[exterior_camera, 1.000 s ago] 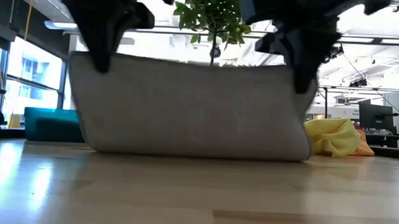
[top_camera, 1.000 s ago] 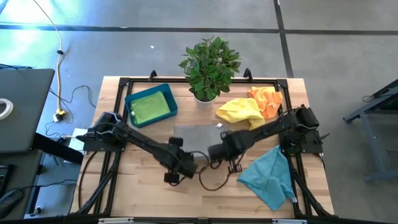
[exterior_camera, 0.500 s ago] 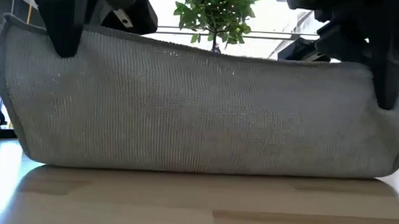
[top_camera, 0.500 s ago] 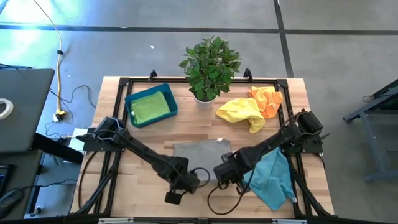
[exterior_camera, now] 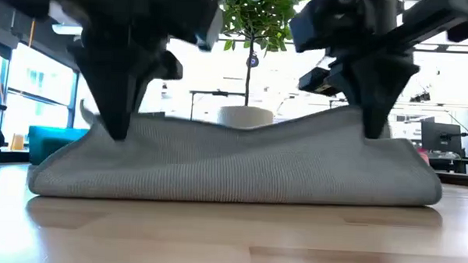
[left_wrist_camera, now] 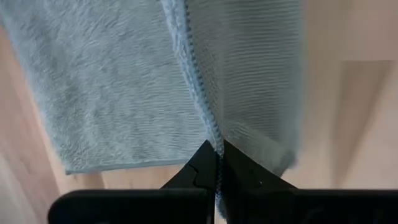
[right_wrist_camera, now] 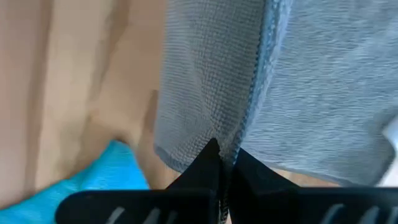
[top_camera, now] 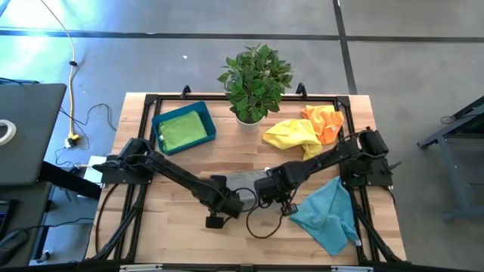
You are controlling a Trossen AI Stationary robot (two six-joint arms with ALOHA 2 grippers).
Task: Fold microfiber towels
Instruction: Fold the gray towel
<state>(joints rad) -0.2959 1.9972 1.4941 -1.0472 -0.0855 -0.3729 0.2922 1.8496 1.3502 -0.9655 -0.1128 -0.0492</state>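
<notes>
In the low view the grey towel (exterior_camera: pixel 233 167) spans the centre of the frame, folded double on the wooden table (exterior_camera: pixel 230 237), with a rounded fold along its near edge and its upper layer sagging in the middle. The left gripper (exterior_camera: pixel 116 119) at centre left and the right gripper (exterior_camera: pixel 373 121) at centre right each descend from above and pinch one raised corner of the upper layer; both wrist views show the fingers closed tight on the stitched hem. In the high view the grey towel (top_camera: pixel 240 180) lies at the centre of the frame, mostly hidden beneath the two grippers (top_camera: pixel 224 198) (top_camera: pixel 269 186), which are apart over its left and right sides. A teal-blue towel (top_camera: pixel 327 213) lies crumpled at lower right. Farther back, a yellow towel (top_camera: pixel 291 134) touches an orange towel (top_camera: pixel 324 121) at upper right, a potted plant (top_camera: pixel 255 79) stands at upper centre, and a blue tray (top_camera: pixel 157 121) at upper left holds a lime green towel (top_camera: pixel 182 130).
</notes>
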